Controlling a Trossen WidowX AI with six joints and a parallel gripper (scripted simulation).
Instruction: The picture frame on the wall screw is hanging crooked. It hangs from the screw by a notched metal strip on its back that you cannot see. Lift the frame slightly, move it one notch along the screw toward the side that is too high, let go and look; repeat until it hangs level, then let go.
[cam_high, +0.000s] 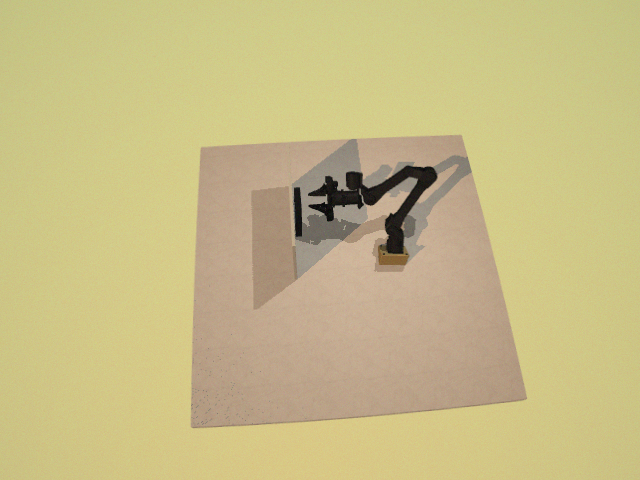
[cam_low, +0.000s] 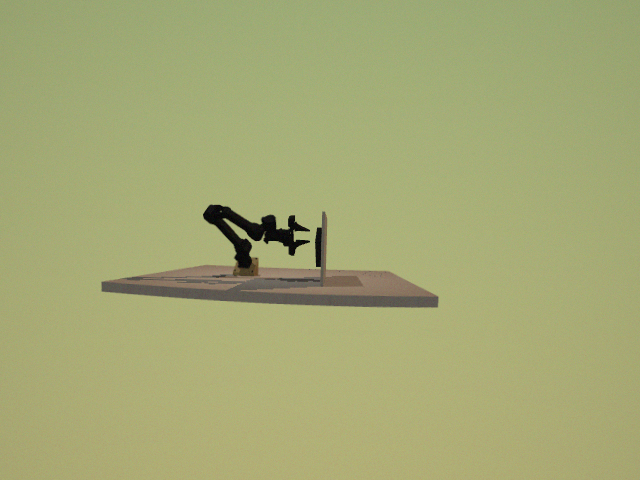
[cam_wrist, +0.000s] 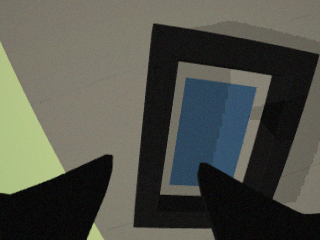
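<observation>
The picture frame (cam_high: 297, 211) (cam_low: 318, 248) (cam_wrist: 146, 125) is black, with a pale mat around a blue picture, and hangs against the upright wall panel (cam_low: 324, 222) (cam_wrist: 75, 100). In the wrist view it looks slanted, but the panel's edge slants there too, so I cannot tell which side is high. The screw and the notched strip are hidden. My gripper (cam_high: 309, 199) (cam_low: 309, 235) (cam_wrist: 156, 165) is open and empty, its fingertips a short gap in front of the frame. In the wrist view one fingertip shows left of the frame and the other overlaps the lower blue picture.
The arm's yellow-brown base (cam_high: 392, 256) (cam_low: 246, 268) stands on the flat pinkish table (cam_high: 361, 335) (cam_low: 289, 299). The panel rises from the table, and shadows of the arm and panel fall across the surface. A panel edge shows at the left in the wrist view.
</observation>
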